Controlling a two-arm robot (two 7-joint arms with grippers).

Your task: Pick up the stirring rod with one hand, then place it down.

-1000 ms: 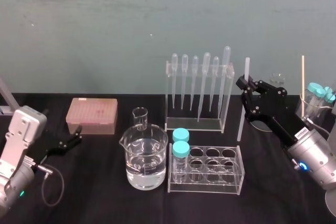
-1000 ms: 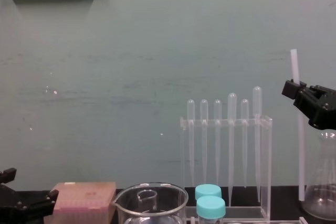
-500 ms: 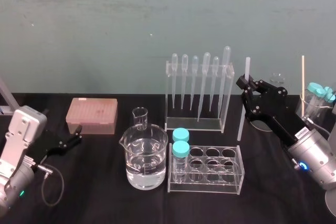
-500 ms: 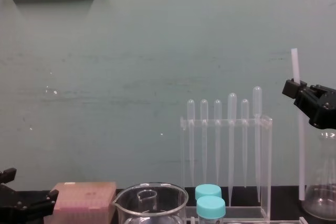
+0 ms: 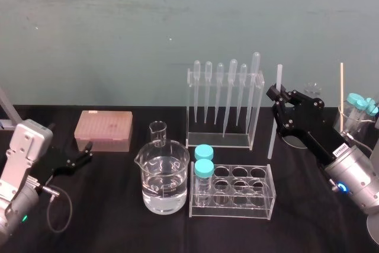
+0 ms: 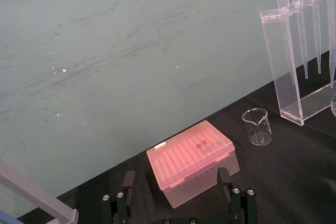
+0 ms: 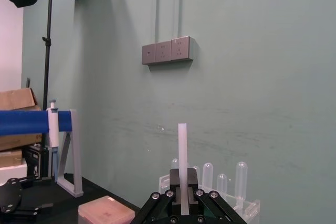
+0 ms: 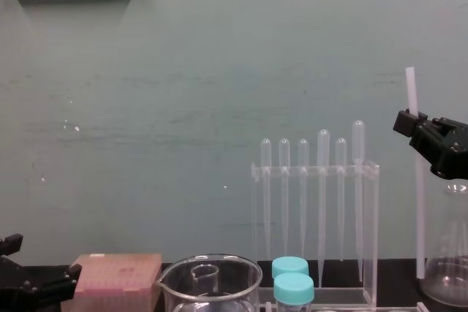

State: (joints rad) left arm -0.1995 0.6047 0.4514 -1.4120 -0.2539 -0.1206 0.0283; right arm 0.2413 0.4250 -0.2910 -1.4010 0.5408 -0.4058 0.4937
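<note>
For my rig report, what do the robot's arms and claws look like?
The left claw and right claw are black and angular. The right wrist is a silver-grey cylinder with a blue ring light and white label; the left wrist is a pale grey box with a looped black cable.

Looks forward and down from the head, wide over the black table (image 5: 106, 217) to the wall (image 5: 118, 28). Looks level from the chest, lower, meeting the pipette rack (image 5: 224, 108) and big beaker (image 5: 161, 176) side-on; shares both with the head view. Peers low from the left wrist past the pink box (image 6: 191, 161) to that rack. Stares from the right wrist along the right gripper (image 7: 182, 182), close on the stirring rod (image 7: 182, 145).
</note>
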